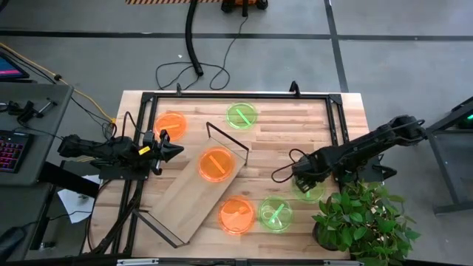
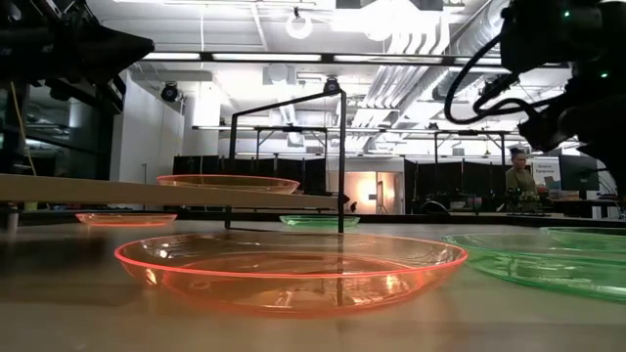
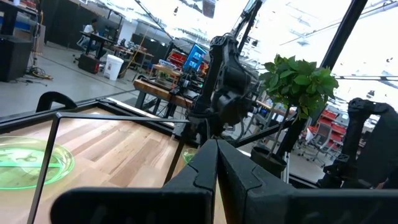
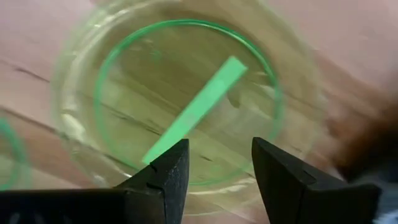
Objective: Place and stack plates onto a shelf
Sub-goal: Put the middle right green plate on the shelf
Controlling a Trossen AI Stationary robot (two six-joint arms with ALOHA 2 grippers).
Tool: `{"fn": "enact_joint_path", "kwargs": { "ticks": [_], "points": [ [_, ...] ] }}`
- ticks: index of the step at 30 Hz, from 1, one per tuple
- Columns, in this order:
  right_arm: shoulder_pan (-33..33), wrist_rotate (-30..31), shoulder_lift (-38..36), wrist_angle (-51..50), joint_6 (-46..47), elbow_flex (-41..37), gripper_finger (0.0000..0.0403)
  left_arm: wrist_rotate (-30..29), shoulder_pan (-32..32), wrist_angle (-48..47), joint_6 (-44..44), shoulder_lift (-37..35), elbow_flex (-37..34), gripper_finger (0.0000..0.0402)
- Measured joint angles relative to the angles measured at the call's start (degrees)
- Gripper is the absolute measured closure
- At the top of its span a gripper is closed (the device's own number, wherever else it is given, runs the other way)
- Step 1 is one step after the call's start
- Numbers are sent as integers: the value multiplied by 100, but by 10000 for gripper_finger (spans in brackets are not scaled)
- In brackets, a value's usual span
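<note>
The right gripper hangs over a green plate on the table near the plant, fingers apart above its rim (not touching it). The left gripper, fingers together, waits beside the shelf, which carries one orange plate.

potted plant, keyboard, black cable

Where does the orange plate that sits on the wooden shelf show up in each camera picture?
High view: the orange plate lies near the middle, on the shelf.
Low view: it shows left of centre, raised on the shelf board.
Left wrist view: not in it.
Right wrist view: not in it.
Shared landmark: the shelf's black wire frame.
</note>
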Motion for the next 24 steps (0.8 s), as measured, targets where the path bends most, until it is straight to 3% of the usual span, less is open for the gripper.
{"fn": "enact_joint_path", "kwargs": {
  "ticks": [5, 14, 24],
  "points": [
    [0, -222, -382, 786, 177, -423, 252, 0, 0, 0, 1, 0, 0, 398],
    [0, -164, -395, 1482, 968, -851, 291, 0, 2, 0, 1, 0, 0, 398],
    [-412, 577, -149, 1644, 1655, -844, 396, -1, 2, 0, 1, 0, 0, 398]
  ]
}}
